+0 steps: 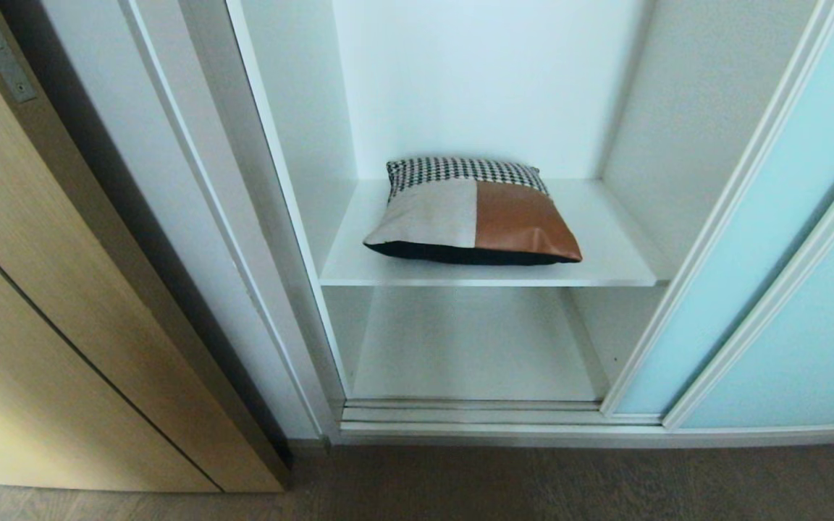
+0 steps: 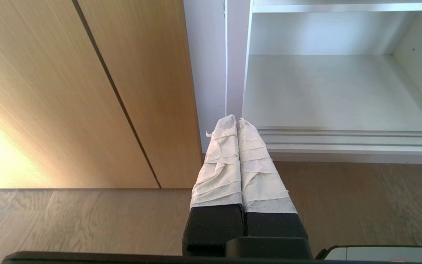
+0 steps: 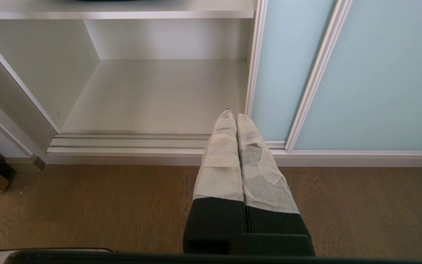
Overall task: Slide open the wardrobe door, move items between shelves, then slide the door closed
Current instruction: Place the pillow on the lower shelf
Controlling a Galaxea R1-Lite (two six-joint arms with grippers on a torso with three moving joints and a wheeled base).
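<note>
The sliding wardrobe door (image 1: 764, 239) stands open at right; the patchwork cushion (image 1: 471, 213) lies on the upper shelf (image 1: 605, 271). Left hand (image 2: 236, 119) and right hand (image 3: 232, 114) hang pressed closed, empty, near the floor (image 3: 86, 205).

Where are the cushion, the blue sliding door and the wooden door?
cushion (image 1: 471, 213): head view, middle of its top face.
blue sliding door (image 1: 764, 217): head view, frosted glass panel.
wooden door (image 1: 62, 289): head view, tan face.

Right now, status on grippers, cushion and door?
Left gripper and right gripper shut, empty, low over the floor. Cushion flat on upper shelf. Sliding door open, nothing blocking.
</note>
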